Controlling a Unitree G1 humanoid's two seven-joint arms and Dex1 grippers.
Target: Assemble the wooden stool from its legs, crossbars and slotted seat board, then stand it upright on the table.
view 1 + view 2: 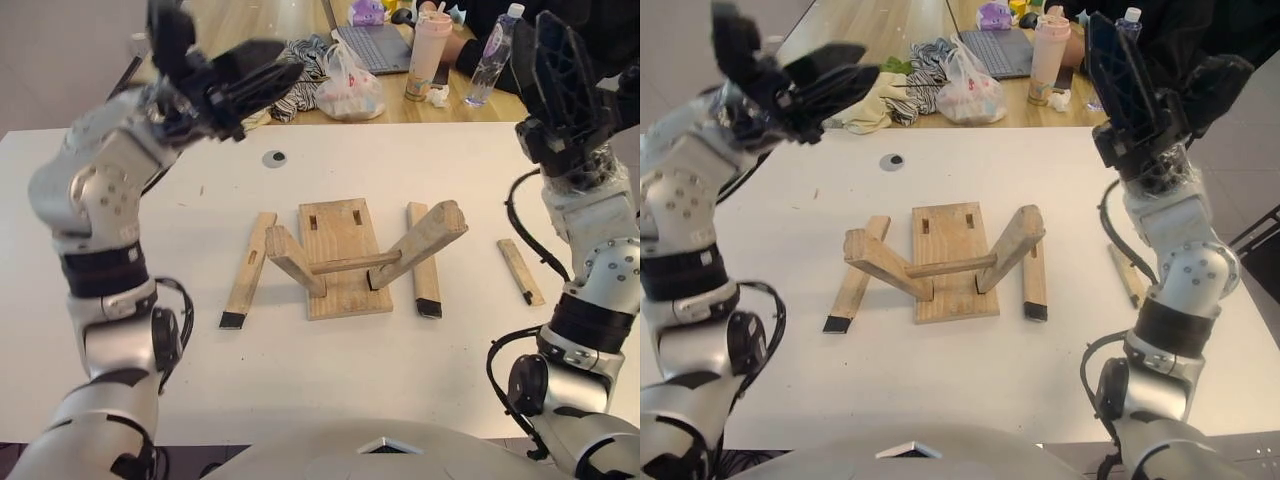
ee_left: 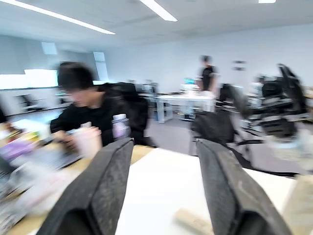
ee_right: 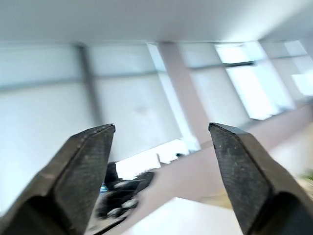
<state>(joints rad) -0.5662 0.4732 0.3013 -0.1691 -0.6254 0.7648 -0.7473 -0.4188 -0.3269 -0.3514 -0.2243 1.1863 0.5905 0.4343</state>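
The slotted seat board (image 1: 335, 250) lies flat at the middle of the white table (image 1: 180, 210). On it rests a frame of two legs, one on the left (image 1: 293, 260) and one on the right (image 1: 425, 240), joined by a crossbar (image 1: 355, 264). One loose leg (image 1: 248, 268) lies to the left of the board and another (image 1: 423, 275) to its right. A short crossbar (image 1: 521, 270) lies further right. My left gripper (image 1: 230, 35) is raised high over the table's far left, open and holding nothing. Over the far right, my right gripper (image 3: 161, 128) is raised, also open and holding nothing.
A small dark round disc (image 1: 274, 158) sits on the table behind the board. Beyond the far edge, a wooden desk holds a plastic bag (image 1: 347, 85), striped cloth, a laptop, a pink cup (image 1: 428, 55) and a bottle (image 1: 487, 60).
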